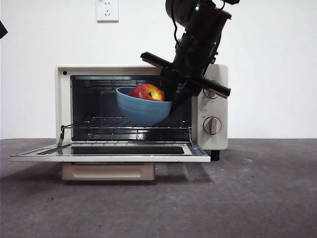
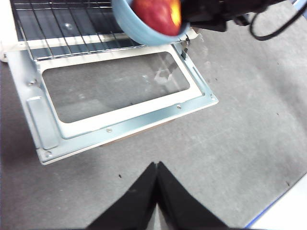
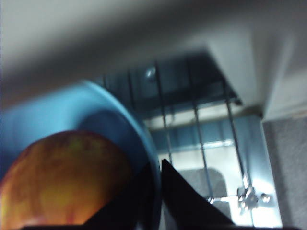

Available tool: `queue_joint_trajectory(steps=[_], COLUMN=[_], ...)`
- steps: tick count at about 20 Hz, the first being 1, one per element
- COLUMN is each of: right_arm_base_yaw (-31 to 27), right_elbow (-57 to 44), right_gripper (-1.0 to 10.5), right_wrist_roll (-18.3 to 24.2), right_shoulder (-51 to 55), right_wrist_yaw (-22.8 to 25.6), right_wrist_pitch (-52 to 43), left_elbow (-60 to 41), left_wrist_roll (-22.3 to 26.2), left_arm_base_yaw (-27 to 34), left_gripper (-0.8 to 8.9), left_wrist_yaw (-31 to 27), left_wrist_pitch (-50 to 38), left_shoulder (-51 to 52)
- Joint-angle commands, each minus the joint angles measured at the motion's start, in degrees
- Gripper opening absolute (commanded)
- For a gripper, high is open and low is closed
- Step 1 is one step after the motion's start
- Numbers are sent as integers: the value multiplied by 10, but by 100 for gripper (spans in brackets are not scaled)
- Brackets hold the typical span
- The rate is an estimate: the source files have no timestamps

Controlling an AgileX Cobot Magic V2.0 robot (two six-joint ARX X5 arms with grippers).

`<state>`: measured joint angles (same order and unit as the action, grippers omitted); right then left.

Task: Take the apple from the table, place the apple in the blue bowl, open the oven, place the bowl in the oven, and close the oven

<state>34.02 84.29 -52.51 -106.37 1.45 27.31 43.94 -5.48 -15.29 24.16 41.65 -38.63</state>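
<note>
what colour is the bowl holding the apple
Glossy blue bowl, lighter at the rim; the front view shows it best.

We take this for a lab or test room rather than a kitchen, since a toaster oven [image 1: 143, 106] stands alone on a bare grey desk [image 1: 257, 198] before a blank white wall [image 1: 44, 39] with one socket [image 1: 107, 10], worked by a black robot arm [image 1: 198, 34].

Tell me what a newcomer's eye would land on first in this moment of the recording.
The blue bowl with the apple in it, held in the air inside the oven above the wire rack, pinched at its rim by the right gripper. Next, the oven door lying open and flat. The left gripper waits shut over the table.
</note>
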Motion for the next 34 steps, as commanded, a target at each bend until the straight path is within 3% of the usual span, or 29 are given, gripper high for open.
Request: queue_joint_trajectory(steps=[1,13,17,24,34], right_arm_base_yaw=[3,7,7,7,7], right_elbow=[16,16,16,16,16], right_gripper=[3,6,80,94,114], right_wrist_roll=[-13,-3,9,12,49], right_shoulder=[-9,-9,-9,-9,23], right_wrist_yaw=[22,24,16,15,15], right_wrist_pitch=[-11,-48,-54,-55,-54], left_elbow=[3,3,3,3,3], left_wrist_roll=[-1,-1,-1,-1,0], left_arm_base_yaw=[-3,-5,-5,-5,-5], left_gripper=[7,7,7,7,7], left_wrist_yaw=[0,0,0,0,0], left_wrist_pitch=[-2,-4,-4,-3,-5], left_shoulder=[-3,-3,-3,-3,-3])
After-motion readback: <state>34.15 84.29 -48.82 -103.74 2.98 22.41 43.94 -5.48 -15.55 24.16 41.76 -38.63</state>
